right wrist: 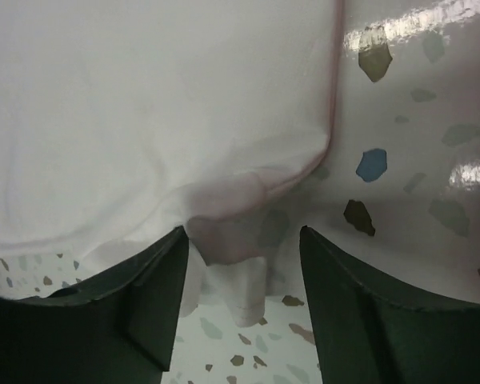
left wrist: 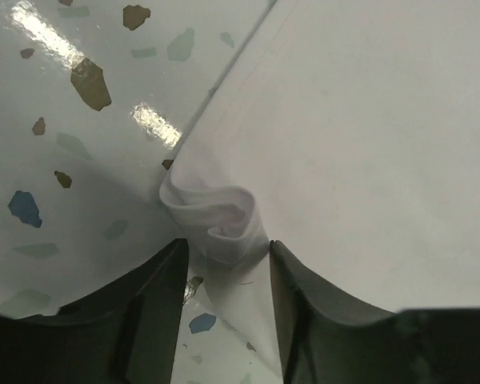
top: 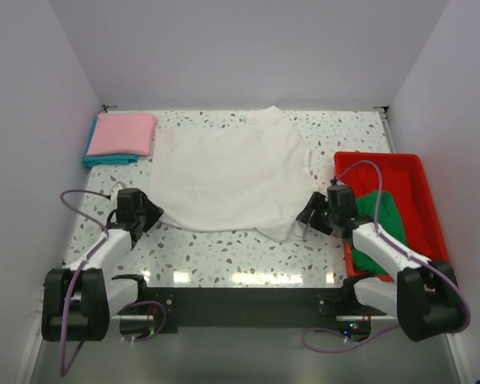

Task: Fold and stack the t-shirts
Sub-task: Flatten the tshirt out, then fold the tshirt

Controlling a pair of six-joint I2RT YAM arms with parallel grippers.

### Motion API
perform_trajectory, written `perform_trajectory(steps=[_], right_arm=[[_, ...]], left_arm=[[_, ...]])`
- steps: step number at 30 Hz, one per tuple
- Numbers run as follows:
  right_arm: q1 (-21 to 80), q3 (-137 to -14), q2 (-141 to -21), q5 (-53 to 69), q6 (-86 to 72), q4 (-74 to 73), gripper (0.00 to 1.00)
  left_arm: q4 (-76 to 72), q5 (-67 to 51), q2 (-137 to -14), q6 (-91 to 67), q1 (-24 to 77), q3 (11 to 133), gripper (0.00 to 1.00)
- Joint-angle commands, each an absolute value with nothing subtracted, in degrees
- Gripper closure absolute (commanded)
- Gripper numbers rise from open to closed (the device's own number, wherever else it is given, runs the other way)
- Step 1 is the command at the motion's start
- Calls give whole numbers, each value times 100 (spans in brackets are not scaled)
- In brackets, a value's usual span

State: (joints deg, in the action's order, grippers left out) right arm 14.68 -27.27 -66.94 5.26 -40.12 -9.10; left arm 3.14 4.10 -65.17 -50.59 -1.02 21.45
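On counter (top: 248,256): white shirt (top: 232,172) spread flat. Left pincer (left wrist: 228,248) part-open around its bunched near-left corner — cloth fills the gap. Right pincer (right wrist: 244,240) part-open, straddling the near-right hem — not gripping.

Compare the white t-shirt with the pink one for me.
The white cloth t-shirt lies spread open; the pink cloth t-shirt is folded into a small rectangle. White fills the middle of the speckled table; pink sits at the far left corner atop a teal t-shirt. Both are plain, single-colour.

Red plastic tray (top: 382,158) sits just right of the right claw (top: 310,216); speckled terrazzo table (top: 240,254) lies beneath it.
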Motion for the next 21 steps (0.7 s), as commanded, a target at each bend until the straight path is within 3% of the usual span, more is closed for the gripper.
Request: perform_trajectory(steps=[1,7,21], right_arm=[[1477,-2646,-5682,396,-4078,-1141,36],[1503,-2479,-4177,105,-4271,-2188,39],[2900,-2004,-4289,-685,-5027,-2136,46]], left_arm=[[376,606,-5715,-5212,-132,2048,47],[1783,1405,-4510,-5642,-132,1925,45],[2040,1565,-4579,-5783,-123,1785,52]])
